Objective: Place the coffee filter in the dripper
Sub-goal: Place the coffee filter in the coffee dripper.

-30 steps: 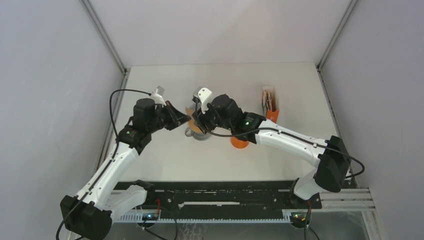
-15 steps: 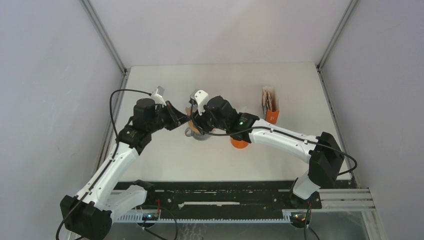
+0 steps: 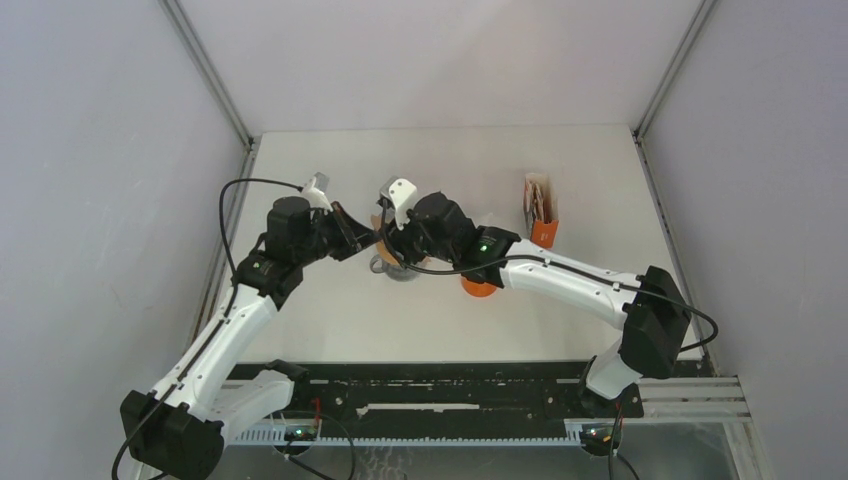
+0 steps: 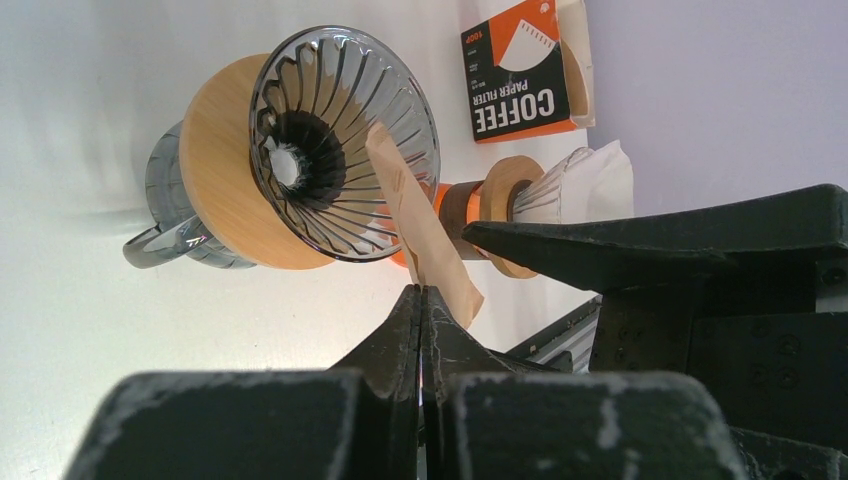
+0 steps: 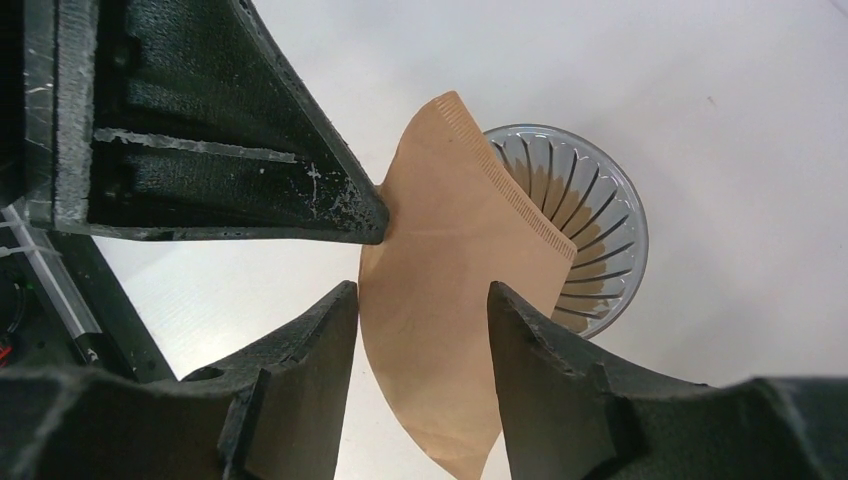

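My left gripper (image 4: 421,292) is shut on the lower edge of the brown paper coffee filter (image 4: 415,215). It holds the filter upright just beside the rim of the dripper (image 4: 340,150), a ribbed glass cone with a wooden collar on a grey mug. In the right wrist view the flat filter (image 5: 450,250) hangs in front of the dripper (image 5: 595,230). My right gripper (image 5: 422,292) is open, one finger at each side of the filter. From above, both grippers meet over the dripper (image 3: 397,265).
A second dripper (image 4: 555,195) with a white filter in it stands on an orange base right of the first. An orange and black coffee filter box (image 3: 541,208) stands at the back right. The right arm (image 3: 570,280) stretches across the table's middle.
The right arm has shifted a little left toward the left gripper, and its jaws have narrowed slightly around the filter. The left gripper and the filter have stayed put.
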Available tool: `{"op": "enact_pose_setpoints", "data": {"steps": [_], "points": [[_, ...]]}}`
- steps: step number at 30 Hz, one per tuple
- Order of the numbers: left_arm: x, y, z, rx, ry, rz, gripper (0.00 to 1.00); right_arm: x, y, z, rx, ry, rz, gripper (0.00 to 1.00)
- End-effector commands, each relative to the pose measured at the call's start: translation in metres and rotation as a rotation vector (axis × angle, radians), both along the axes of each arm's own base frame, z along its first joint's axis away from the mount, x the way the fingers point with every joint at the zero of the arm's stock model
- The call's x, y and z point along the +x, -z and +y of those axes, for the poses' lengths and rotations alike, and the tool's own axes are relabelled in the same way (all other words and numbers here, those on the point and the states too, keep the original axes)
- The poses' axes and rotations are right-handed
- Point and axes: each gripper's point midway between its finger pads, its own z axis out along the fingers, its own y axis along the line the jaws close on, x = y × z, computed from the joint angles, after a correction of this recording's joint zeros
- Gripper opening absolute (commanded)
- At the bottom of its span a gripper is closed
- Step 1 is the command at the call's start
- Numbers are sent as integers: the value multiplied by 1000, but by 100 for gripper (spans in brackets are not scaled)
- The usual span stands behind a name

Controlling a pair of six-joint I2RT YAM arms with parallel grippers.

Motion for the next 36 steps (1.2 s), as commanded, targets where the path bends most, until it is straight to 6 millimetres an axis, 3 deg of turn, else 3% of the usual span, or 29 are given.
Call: {"op": "enact_pose_setpoints", "data": {"steps": [1, 12, 27, 36], "points": [[3, -31, -5, -39, 15, -91, 0, 0, -43, 0, 61, 14, -87, 59], [2, -32, -6, -50, 18, -90, 0, 5, -32, -10, -13, 54, -126, 59], [3, -29, -6, -45, 14, -84, 0, 0, -40, -11, -10, 31, -144, 58], [4, -30, -6, -46, 11, -86, 0, -5, -43, -29, -52, -54, -160, 57]]}}
